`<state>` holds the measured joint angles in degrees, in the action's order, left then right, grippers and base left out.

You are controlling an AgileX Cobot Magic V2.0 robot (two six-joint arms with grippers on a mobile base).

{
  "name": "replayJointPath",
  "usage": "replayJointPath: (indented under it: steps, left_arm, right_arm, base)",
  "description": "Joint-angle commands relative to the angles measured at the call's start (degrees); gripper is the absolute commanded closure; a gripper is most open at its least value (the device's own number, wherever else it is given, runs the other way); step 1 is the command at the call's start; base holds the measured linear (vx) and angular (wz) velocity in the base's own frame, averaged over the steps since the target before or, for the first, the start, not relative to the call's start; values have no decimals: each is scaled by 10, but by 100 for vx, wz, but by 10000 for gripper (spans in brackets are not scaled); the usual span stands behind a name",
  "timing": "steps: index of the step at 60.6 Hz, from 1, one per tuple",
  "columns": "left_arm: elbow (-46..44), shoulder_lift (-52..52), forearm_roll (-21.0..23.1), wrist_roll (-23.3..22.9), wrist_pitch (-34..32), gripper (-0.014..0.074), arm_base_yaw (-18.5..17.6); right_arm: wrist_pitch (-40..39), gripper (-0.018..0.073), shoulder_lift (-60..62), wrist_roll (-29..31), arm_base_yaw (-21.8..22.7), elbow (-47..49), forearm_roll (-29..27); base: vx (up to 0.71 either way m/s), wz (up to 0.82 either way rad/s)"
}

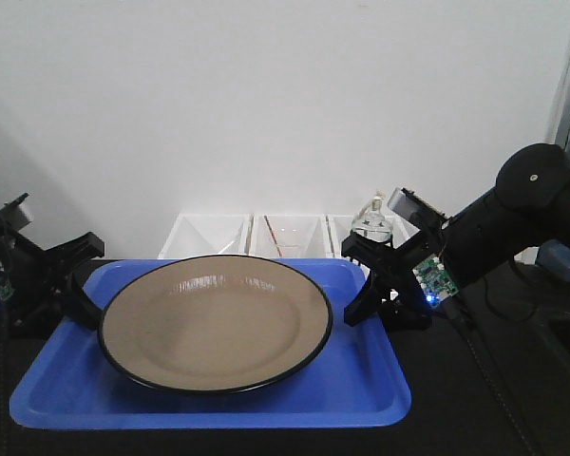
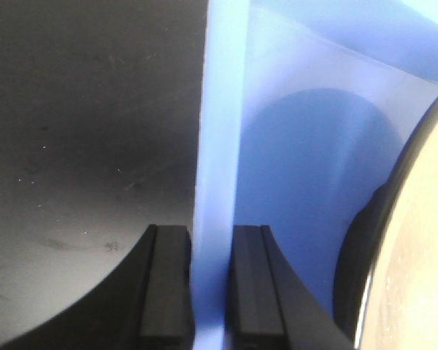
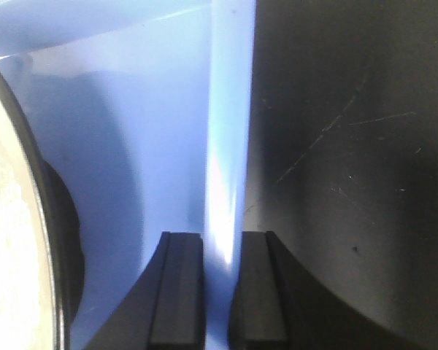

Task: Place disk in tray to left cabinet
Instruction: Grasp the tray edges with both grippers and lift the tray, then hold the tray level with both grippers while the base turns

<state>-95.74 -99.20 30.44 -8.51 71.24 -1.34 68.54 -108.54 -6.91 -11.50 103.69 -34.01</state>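
tray (image 1: 209, 404): nearest; stiff plastic, best held by its side rims.
disk (image 1: 216, 321): lay loose in tray; glossy, likely heavy, breakable, prone to slide.
left tool (image 2: 208, 292): clamped on left rim.
right tool (image 3: 220, 292): clamped on right rim.

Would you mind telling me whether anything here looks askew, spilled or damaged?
Nothing stands out. The disk lies whole in the tray, nothing has spilled, and the left gripper and right gripper each clamp a side rim.

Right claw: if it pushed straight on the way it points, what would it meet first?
The tray rim, already pinched in the right claw; it would only drive deeper onto it. The disk sits off to one side, probably not in line.
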Motion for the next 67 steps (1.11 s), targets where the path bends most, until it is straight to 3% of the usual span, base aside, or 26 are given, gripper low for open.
replayJointPath:
  steps: [1,67]
  left_arm:
    - [-23,34,133,-15,6,596,-18]
    - [-23,34,133,-15,5,596,-18]
  right_arm:
    - [-10,560,41,1,-17,20,-130]
    - [-10,560,41,1,-17,20,-130]
  base:
    - [0,0]
    - [-5,5]
